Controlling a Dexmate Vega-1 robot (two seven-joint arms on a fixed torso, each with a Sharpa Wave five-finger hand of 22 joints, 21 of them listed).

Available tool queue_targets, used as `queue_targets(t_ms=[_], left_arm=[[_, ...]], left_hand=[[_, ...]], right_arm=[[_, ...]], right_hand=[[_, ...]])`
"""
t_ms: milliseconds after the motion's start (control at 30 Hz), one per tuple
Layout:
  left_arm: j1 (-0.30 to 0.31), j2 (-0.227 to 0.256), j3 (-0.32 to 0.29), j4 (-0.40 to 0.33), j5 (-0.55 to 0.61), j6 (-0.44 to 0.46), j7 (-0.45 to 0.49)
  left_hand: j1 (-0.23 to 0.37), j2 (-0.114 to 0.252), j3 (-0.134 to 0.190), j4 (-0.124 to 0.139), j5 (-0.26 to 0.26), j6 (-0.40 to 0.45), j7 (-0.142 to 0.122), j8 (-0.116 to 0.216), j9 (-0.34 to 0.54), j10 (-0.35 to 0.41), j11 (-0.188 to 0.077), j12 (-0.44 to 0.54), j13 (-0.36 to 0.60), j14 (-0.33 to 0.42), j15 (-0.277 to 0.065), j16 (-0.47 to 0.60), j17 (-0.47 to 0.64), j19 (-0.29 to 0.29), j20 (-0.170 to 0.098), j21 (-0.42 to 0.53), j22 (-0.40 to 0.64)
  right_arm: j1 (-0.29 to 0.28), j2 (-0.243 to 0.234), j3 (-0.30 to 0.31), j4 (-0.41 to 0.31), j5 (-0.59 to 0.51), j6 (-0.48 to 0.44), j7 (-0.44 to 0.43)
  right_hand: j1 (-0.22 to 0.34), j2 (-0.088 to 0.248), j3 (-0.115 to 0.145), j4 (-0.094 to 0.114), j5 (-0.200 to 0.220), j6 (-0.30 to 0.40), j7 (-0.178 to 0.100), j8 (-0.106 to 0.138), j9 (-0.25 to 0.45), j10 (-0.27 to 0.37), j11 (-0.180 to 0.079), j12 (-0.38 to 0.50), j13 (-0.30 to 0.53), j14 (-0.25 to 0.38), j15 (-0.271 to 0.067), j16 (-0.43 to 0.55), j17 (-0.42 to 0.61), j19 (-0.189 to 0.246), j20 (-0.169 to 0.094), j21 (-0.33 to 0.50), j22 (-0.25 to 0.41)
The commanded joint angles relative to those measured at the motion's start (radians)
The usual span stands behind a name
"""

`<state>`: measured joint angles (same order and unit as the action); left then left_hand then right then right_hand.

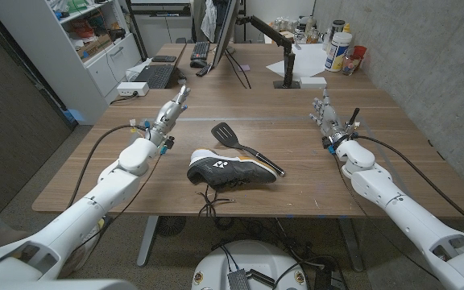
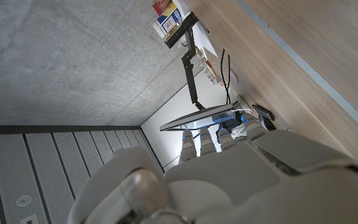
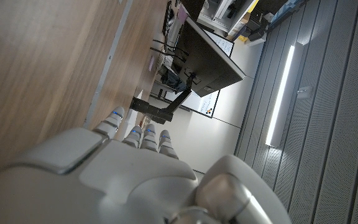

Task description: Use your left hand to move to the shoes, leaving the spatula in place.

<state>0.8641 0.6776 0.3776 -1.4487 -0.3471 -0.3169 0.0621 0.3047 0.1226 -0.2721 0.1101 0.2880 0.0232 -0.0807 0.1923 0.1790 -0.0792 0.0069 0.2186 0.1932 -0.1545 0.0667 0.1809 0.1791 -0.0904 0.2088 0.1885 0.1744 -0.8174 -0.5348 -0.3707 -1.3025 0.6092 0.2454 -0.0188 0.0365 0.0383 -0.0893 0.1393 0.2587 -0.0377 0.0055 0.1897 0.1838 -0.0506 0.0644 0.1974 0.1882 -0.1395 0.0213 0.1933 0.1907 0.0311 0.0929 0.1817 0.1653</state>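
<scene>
Shoe (image 1: 230,169): black with a white sole, lying on its side near the middle of the wooden table (image 1: 312,189), toward the near edge; its laces trail over the near edge of the table; no hand touches it.
Spatula (image 1: 244,147): black; slotted blade at the far left end, handle running toward the near right; it lies just beyond the shoe, and the handle's near end comes close to the shoe's right end; whether the two touch cannot be told.
Left hand (image 1: 170,113): at the left side of the table, well apart from the shoe and farther from the robot than it; fingers extended and apart, pointing toward the far side; it has hold of nothing; in the left wrist view the back of the hand (image 2: 241,180) fills the lower part and the fingertips reach toward the monitor.
Right hand (image 1: 326,117): at the right side of the table, well apart from the spatula and shoe; fingers extended upward and slightly spread; nothing in its grasp; in the right wrist view the back of the hand (image 3: 117,180) shows with fingers straight.
Monitor (image 1: 225,32): on an arm at the far middle of the table, seen edge-on; a keyboard (image 1: 200,53) lies to its left.
Laptop (image 1: 153,76): dark, on the far left of the table.
Bottles and containers (image 1: 341,48): grouped at the far right corner, by the concrete wall.
Shelving (image 1: 87,40): white unit beyond the table's left side, holding assorted items.
</scene>
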Motion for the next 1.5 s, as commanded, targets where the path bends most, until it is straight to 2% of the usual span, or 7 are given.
queue_targets(t_ms=[33,300,333,500,1133,1500], left_arm=[[-0.026,0.053,0.009,0.000,0.103,-0.042,-0.027],[-0.046,0.070,0.018,0.014,0.159,-0.078,-0.048],[-0.053,0.078,0.024,0.015,0.194,-0.091,-0.044],[-0.052,0.075,0.022,0.020,0.217,-0.109,-0.034],[-0.089,0.100,0.028,0.036,0.331,-0.189,-0.048],[-0.091,0.081,0.022,0.045,0.377,-0.235,-0.014]], left_hand=[[0.011,-0.004,-0.001,-0.008,-0.004,0.003,-0.012,0.002,0.002,0.000,-0.007,0.002,0.004,-0.009,-0.006,0.002,0.005,-0.009,0.003,-0.004,0.002],[0.014,-0.007,-0.002,-0.010,-0.006,0.006,-0.016,0.003,0.002,0.005,-0.012,0.003,0.004,-0.007,-0.010,0.004,0.005,-0.012,0.002,-0.004,0.002],[0.014,-0.008,-0.002,-0.011,-0.006,0.005,-0.017,0.002,0.002,0.006,-0.011,0.003,0.004,-0.006,-0.011,0.004,0.005,-0.011,0.002,-0.003,0.002],[0.017,-0.010,-0.003,-0.012,-0.008,0.006,-0.018,0.002,0.002,0.009,-0.016,0.004,0.005,-0.006,-0.012,0.005,0.005,-0.008,0.001,-0.001,0.002],[0.024,-0.015,-0.005,-0.016,-0.013,0.021,-0.022,0.006,0.002,0.028,-0.022,0.011,0.005,0.001,-0.020,0.009,0.005,0.002,0.000,0.004,0.002],[0.031,-0.018,-0.005,-0.019,-0.017,0.033,-0.025,0.008,0.002,0.010,-0.027,0.003,0.005,0.010,-0.030,0.012,0.004,0.017,-0.004,0.009,0.002]], right_arm=[[0.002,-0.005,0.006,0.010,0.001,0.004,0.002],[0.004,-0.005,0.006,0.014,-0.003,0.009,0.002],[0.003,-0.006,0.006,0.012,-0.003,0.008,0.000],[0.000,-0.007,0.007,0.008,-0.002,0.005,-0.004],[0.002,-0.008,0.008,0.012,-0.002,0.002,-0.004],[0.009,-0.005,0.006,0.022,-0.002,0.001,0.000]], right_hand=[[0.011,0.003,0.000,-0.005,0.006,-0.012,-0.002,0.004,0.004,-0.003,0.002,0.000,0.004,-0.011,-0.004,0.000,0.001,-0.003,0.004,0.002,0.003],[0.012,0.004,-0.001,-0.006,0.006,-0.012,-0.002,0.004,0.004,-0.003,0.009,0.000,0.004,-0.012,-0.002,0.000,0.001,-0.003,0.004,0.002,0.003],[0.012,0.004,-0.001,-0.006,0.006,-0.012,-0.002,0.004,0.004,-0.002,0.008,0.000,0.004,-0.012,-0.002,0.000,0.001,-0.003,0.003,0.003,0.003],[0.013,0.004,-0.002,-0.007,0.006,-0.012,-0.002,0.004,0.004,-0.002,0.013,0.000,0.003,-0.012,-0.001,0.000,0.001,-0.004,0.003,0.003,0.003],[0.014,0.004,-0.005,-0.008,0.007,-0.011,-0.002,0.004,0.004,-0.004,0.008,0.000,0.003,-0.013,-0.003,0.001,0.001,-0.005,0.003,0.003,0.003],[0.015,0.005,-0.006,-0.008,0.007,-0.011,-0.002,0.004,0.004,-0.004,0.009,0.000,0.003,-0.013,-0.003,0.001,0.001,-0.005,0.004,0.003,0.003]])
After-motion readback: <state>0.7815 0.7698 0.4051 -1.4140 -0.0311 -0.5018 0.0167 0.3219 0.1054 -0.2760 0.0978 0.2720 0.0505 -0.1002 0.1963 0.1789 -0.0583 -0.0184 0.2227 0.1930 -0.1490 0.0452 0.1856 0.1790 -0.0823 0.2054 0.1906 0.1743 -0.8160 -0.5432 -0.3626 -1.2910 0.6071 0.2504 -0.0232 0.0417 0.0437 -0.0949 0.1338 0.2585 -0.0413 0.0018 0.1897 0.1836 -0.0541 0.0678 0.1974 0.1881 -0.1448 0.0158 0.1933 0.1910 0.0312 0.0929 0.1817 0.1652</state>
